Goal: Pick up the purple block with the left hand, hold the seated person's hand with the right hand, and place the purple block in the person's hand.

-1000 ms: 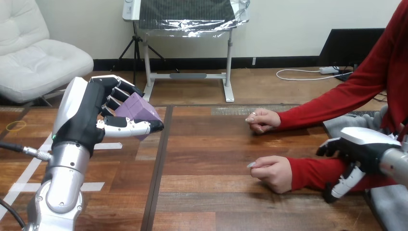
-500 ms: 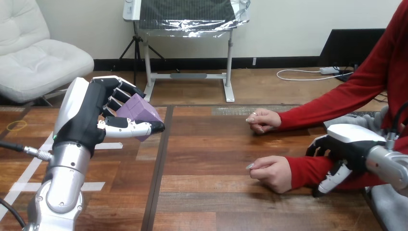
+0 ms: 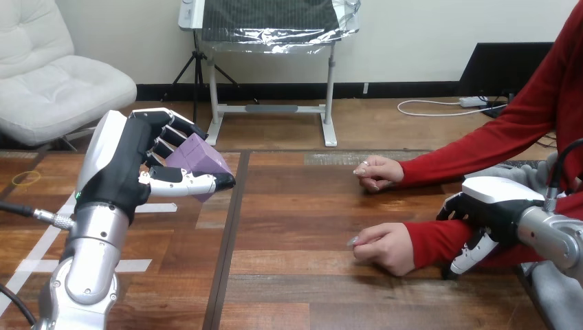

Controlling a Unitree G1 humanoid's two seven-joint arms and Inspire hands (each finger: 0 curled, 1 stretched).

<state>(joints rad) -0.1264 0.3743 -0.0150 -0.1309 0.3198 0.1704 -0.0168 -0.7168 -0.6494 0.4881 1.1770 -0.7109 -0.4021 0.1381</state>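
Note:
My left hand (image 3: pixel 122 167) is raised above the table's left half, shut on the purple block (image 3: pixel 197 157), which sits between its thumb and fingers. The person's near hand (image 3: pixel 385 246) rests loosely curled on the table at centre right, and their far hand (image 3: pixel 377 170) lies further back. My right hand (image 3: pixel 489 209) hangs over the red-sleeved forearm just behind that near hand. Its fingers are relaxed, with the thumb hanging in front of the sleeve, and I cannot see them closing round the arm.
White tape strips (image 3: pixel 41 265) mark the wooden table (image 3: pixel 295 289) at the left. A yellow ring (image 3: pixel 25 179) lies near the far left edge. A dark seam (image 3: pixel 230 227) runs down the tabletop. Grey padding (image 3: pixel 560 295) sits at the lower right.
My right hand has moved left along the person's near forearm, closer to the wrist. The left hand and the block have stayed in place.

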